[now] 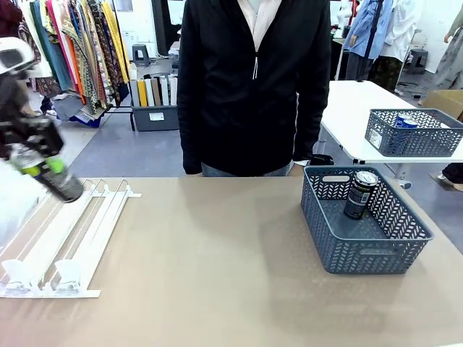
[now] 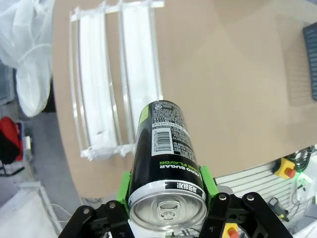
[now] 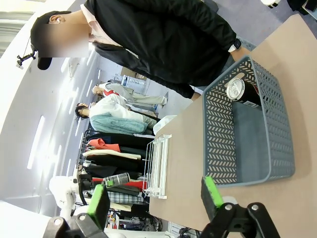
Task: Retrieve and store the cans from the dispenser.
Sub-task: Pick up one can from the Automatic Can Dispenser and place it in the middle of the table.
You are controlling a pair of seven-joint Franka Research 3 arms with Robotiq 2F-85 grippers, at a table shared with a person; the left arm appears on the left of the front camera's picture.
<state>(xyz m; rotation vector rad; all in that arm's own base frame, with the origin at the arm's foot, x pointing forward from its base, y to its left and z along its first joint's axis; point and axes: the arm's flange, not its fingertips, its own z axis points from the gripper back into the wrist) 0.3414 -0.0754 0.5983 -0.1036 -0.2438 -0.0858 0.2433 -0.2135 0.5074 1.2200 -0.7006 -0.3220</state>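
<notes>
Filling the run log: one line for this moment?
left end effector: shut on black can | right end effector: open | basket: one can | dispenser: no cans

Two dark cans (one held point(image 2: 166, 163), one in a basket point(image 1: 360, 194)), one dispenser point(image 1: 69, 238), two baskets point(image 1: 340, 253).

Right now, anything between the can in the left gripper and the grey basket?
Nothing visible. The left gripper holds a black can above the dispenser; bare tabletop runs across to the basket, which holds one upright can with room beside it.
</notes>
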